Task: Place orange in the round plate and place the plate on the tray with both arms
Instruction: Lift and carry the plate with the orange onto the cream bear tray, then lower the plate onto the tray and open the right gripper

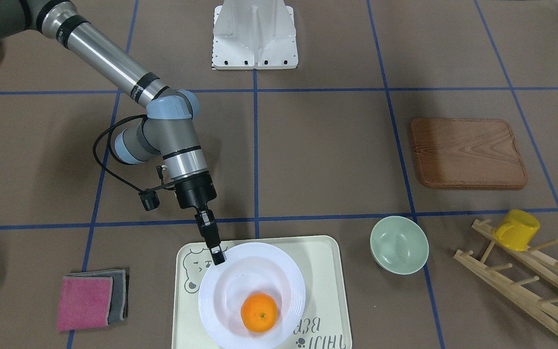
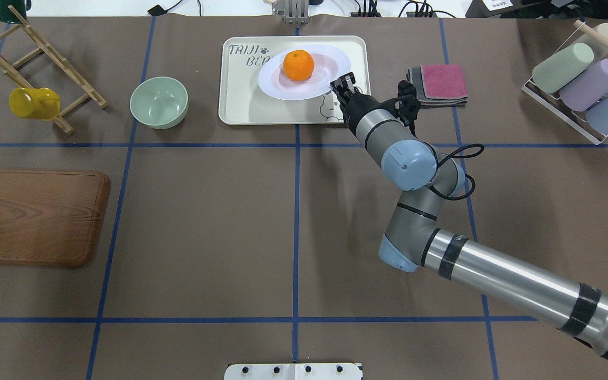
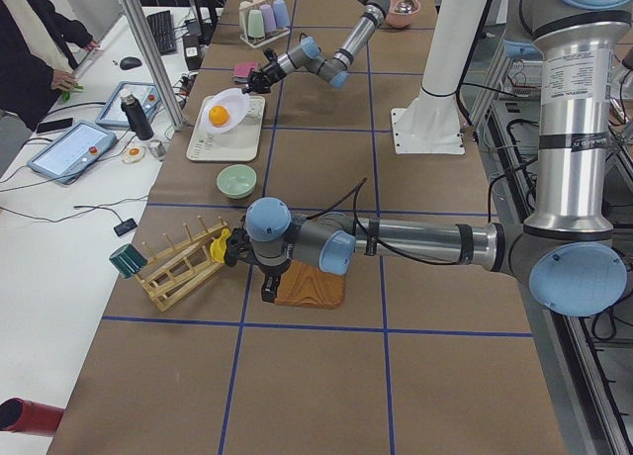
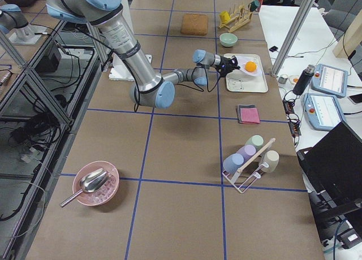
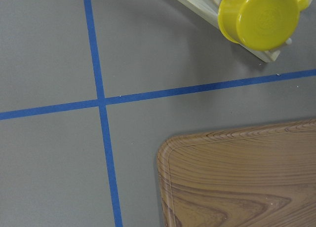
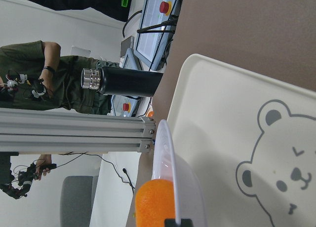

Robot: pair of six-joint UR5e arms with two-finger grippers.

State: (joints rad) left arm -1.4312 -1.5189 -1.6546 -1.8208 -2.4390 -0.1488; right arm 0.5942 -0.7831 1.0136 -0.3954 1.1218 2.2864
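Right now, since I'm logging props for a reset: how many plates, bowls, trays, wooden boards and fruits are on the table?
Plates: 1, the round plate
Bowls: 2, the green bowl and the pink bowl
Trays: 1, the tray
Wooden boards: 1, the wooden board
Fruits: 1, the orange
Total: 6

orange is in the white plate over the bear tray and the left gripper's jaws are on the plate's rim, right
Wrong arm: it is the right gripper whose jaws are on the rim, its arm on the overhead view's right side. The rest holds: the orange is in the white round plate over the bear tray.
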